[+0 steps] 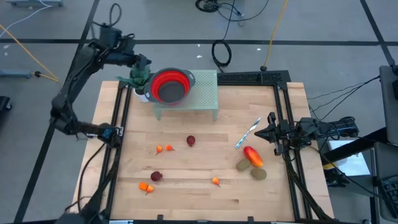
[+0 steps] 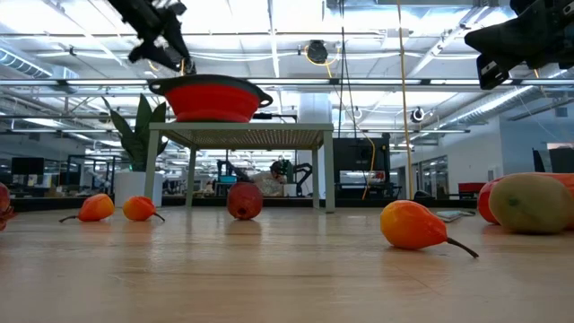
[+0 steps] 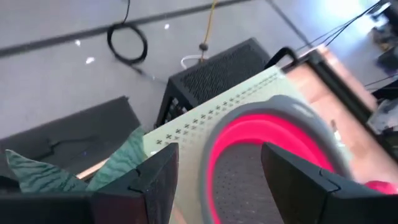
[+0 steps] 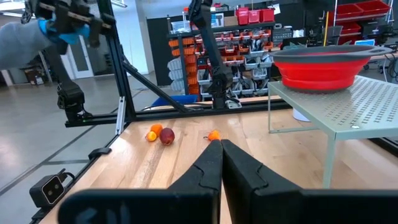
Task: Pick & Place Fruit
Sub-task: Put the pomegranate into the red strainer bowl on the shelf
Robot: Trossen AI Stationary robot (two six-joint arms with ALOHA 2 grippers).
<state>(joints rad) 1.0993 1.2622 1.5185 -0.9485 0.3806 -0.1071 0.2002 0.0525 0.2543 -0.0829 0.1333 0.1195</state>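
**Toy fruit scattered on the table, both grippers empty**

We see the small toy fruits lying loose on the light wooden table (image 1: 205, 199). A bigger red-orange oval fruit (image 1: 252, 155) sits near the right edge, touching two brownish-green oval fruits (image 1: 243, 165) (image 1: 259, 174) just beside it. A dark red round fruit (image 1: 191, 141) lies mid-table, with two tiny orange pieces (image 1: 164, 149) to its left. Nearer the front lie another dark red round fruit (image 1: 156, 177), two tiny orange pieces (image 1: 145, 186) beside it, and a further orange piece (image 1: 216, 182) off to the right.

The round red bowl with grey rim (image 1: 170, 85) stands on a pale green perforated stand (image 1: 205, 93) at the back of the table. We can see no fruit in it from above.

The left gripper (image 3: 217, 180) hovers above the bowl's left rim, well apart from all the fruit, its fingers partly open and holding nothing. A green leafy plant (image 1: 138, 78) stands just beside it.

The right gripper (image 1: 272, 133) waits at the table's right edge, near the red-orange oval, its fingers pressed together and empty. A slim blue-and-white stick (image 1: 247, 134) lies just to its left.
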